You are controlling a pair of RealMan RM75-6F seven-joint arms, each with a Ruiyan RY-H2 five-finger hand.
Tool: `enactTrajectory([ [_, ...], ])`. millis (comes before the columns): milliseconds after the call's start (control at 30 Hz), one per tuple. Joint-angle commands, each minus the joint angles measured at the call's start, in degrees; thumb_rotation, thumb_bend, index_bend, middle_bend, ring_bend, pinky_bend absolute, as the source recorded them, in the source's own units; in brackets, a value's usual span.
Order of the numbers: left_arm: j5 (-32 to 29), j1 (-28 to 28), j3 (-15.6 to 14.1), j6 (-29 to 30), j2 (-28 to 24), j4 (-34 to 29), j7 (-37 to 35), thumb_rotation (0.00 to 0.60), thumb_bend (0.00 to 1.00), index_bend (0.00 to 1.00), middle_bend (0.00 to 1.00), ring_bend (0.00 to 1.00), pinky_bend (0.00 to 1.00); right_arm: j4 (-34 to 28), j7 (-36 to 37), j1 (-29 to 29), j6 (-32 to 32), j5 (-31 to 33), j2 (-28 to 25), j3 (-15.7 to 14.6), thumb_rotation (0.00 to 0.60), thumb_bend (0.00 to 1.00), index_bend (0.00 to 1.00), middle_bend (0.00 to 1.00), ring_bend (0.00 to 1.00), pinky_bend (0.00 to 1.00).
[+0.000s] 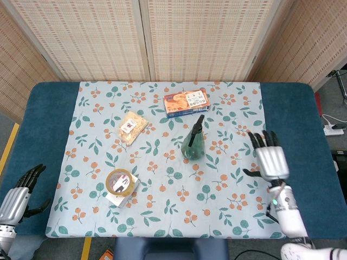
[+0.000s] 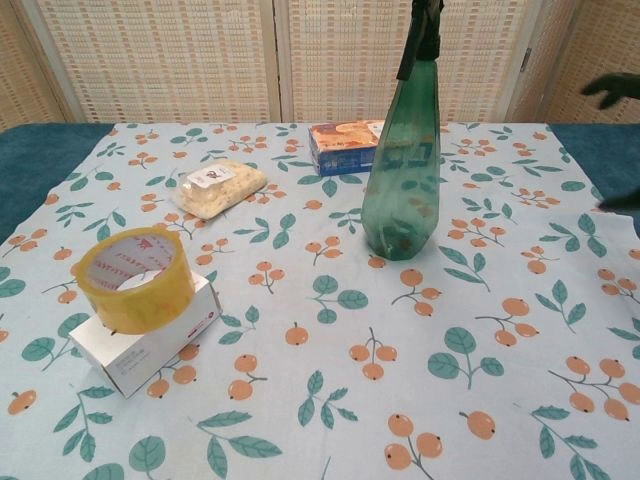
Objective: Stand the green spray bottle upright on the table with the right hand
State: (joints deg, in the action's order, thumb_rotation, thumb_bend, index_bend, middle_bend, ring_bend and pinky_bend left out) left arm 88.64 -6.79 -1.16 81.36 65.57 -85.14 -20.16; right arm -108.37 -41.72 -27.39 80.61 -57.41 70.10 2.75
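The green spray bottle (image 1: 193, 145) (image 2: 404, 170) stands upright on the flowered cloth, its black nozzle on top, with nothing touching it. My right hand (image 1: 269, 160) hovers well to the bottle's right near the cloth's right edge, fingers spread and holding nothing; the chest view catches only dark fingertips (image 2: 620, 85) at its right border. My left hand (image 1: 19, 195) hangs off the table's front left corner, fingers loosely apart and empty.
An orange snack box (image 1: 186, 102) lies just behind the bottle. A clear bag of crackers (image 1: 132, 126) sits to the left. A yellow tape roll (image 2: 133, 277) rests on a small white box (image 2: 150, 335) at the front left. The blue table (image 1: 293, 114) borders the cloth.
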Motion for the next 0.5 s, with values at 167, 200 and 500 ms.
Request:
enactTrajectory([
  [167,0.77,0.58,-0.28,1.21,-0.01,-0.30,0.99,0.600,0.28,0.00,0.00,0.00,0.11,16.47,24.41,15.39,10.72,-13.21,-0.56,-7.17,0.600,0.00,0.05,0.10,0.00,0.00],
  [200,0.88,0.55,-0.33,1.18,0.06,-0.32,1.32,0.600,0.28,0.00,0.00,0.00,0.11,17.23,26.10,15.82,10.21,-12.81,-0.51,-6.76,0.600,0.00,0.04,0.10,0.00,0.00],
  [500,0.47,0.37,-0.12,0.71,0.30,-0.81,2.55,0.600,0.28,0.00,0.00,0.00,0.11,21.98,32.54,17.57,9.20,-14.68,0.35,-3.32,0.600,0.00,0.04,0.10,0.00,0.00],
])
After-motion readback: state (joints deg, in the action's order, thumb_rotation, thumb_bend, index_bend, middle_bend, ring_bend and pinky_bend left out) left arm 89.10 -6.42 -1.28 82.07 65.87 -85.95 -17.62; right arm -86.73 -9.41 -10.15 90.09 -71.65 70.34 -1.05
